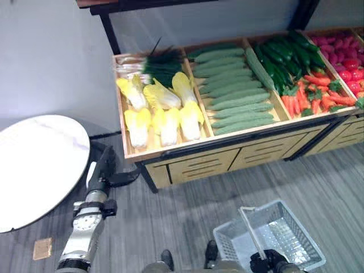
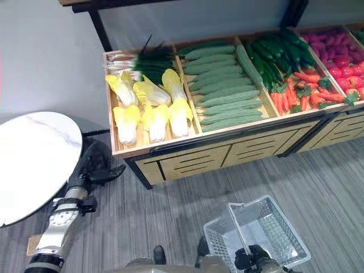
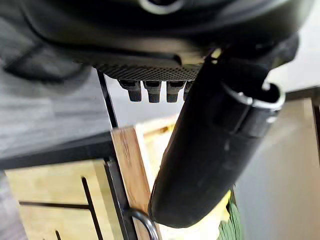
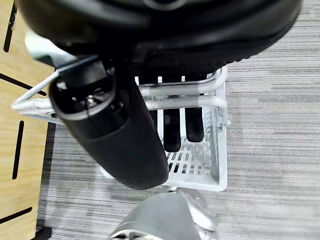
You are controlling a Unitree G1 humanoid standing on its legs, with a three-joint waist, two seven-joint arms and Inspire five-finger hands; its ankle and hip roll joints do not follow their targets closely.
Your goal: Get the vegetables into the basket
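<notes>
Right hand (image 1: 267, 260) clamped on basket (image 1: 284, 230) handle, basket empty. Left hand (image 1: 104, 168) low beside stand, fingers relaxed, holding nothing. Vegetables (image 1: 165, 111) in crate. Step: reach. Next: lift left hand to cabbages.

A long, tilted wooden display stand (image 1: 227, 162) with slatted light-wood front panels and a black metal frame stands on grey striped carpet floor (image 1: 318, 182). Wooden dividers split its top into compartments. From the robot's left: pale yellow-white cabbages (image 1: 162, 111) with a bunch of dark green leeks (image 1: 151, 63) behind them; long light-green cucumbers (image 1: 233, 91) in stacked rows; darker green cucumbers (image 1: 287, 54) behind orange carrots (image 1: 315, 94); red round vegetables (image 1: 344, 54). A round white marble-patterned tabletop (image 1: 34, 165) stands left of the stand
</notes>
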